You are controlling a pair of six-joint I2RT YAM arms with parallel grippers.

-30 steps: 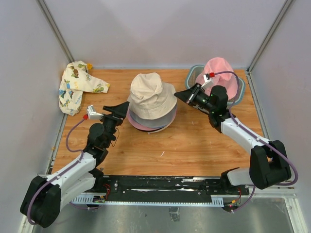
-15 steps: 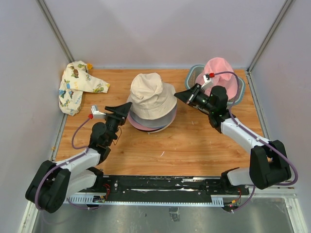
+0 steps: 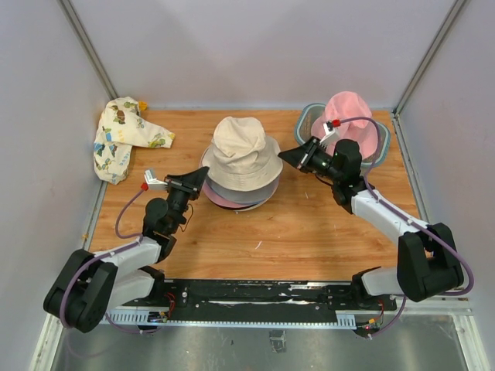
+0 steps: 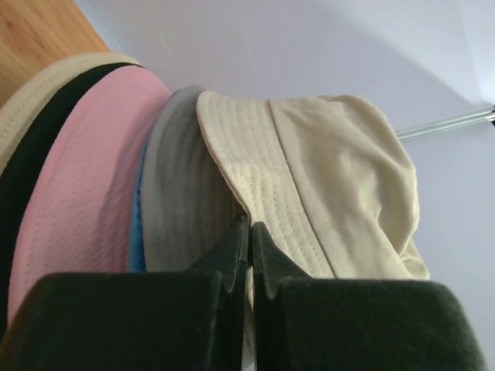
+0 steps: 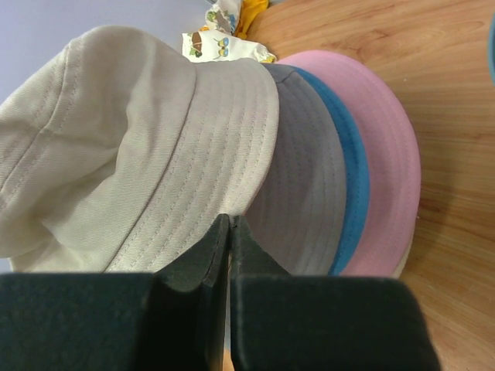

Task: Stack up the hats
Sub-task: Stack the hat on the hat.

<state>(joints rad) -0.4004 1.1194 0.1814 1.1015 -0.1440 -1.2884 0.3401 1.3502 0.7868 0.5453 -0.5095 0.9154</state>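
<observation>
The stack (image 3: 241, 195) of hats sits mid-worktop (image 3: 294, 232), with the cream hat (image 3: 244, 151) on top. Below it the brims of a grey hat (image 5: 302, 170), a blue hat (image 5: 352, 178), a pink hat (image 5: 387, 154), a black hat (image 4: 31, 162) and a bottom cream hat (image 4: 46, 85) show in layers.

The left end effector (image 3: 204, 174) is at the stack's left side. Its fingers are pressed together on the cream hat's brim, with a sliver of pale fabric showing between them. The right end effector (image 3: 281, 154) is at the stack's right side, fingers together. Its tips are at the brim edge where cream meets grey; I cannot tell whether cloth is pinched there.

A second pink hat (image 3: 352, 116) sits in the basket (image 3: 303, 124) at the far right corner. A printed cloth (image 3: 124, 139) lies at the far left.
</observation>
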